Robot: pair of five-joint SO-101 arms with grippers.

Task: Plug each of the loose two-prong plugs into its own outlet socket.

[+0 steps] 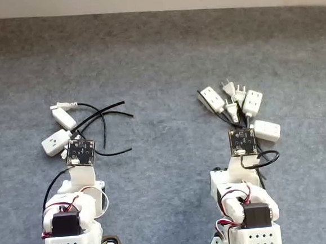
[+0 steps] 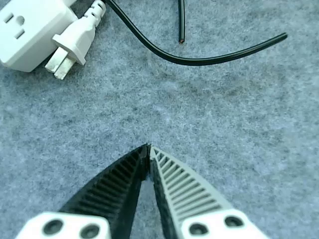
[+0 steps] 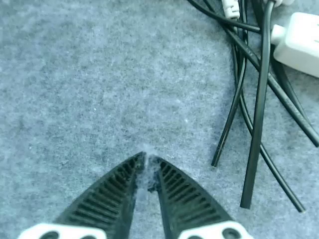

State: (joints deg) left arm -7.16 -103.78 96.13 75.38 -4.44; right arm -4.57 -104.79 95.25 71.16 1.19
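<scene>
Right gripper (image 3: pixel 148 158): pointing down at grey carpet (image 3: pixel 89 74), fingertips pressing together
Black cords (image 3: pixel 257 109): lying bundled off to the gripper's side, cut ends pointing back toward it
White outlet block (image 3: pixel 300 42): resting farther out, touching the cords

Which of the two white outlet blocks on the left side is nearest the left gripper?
The front outlet block, close beside the left gripper; the rear outlet block lies farther away from it.
</scene>
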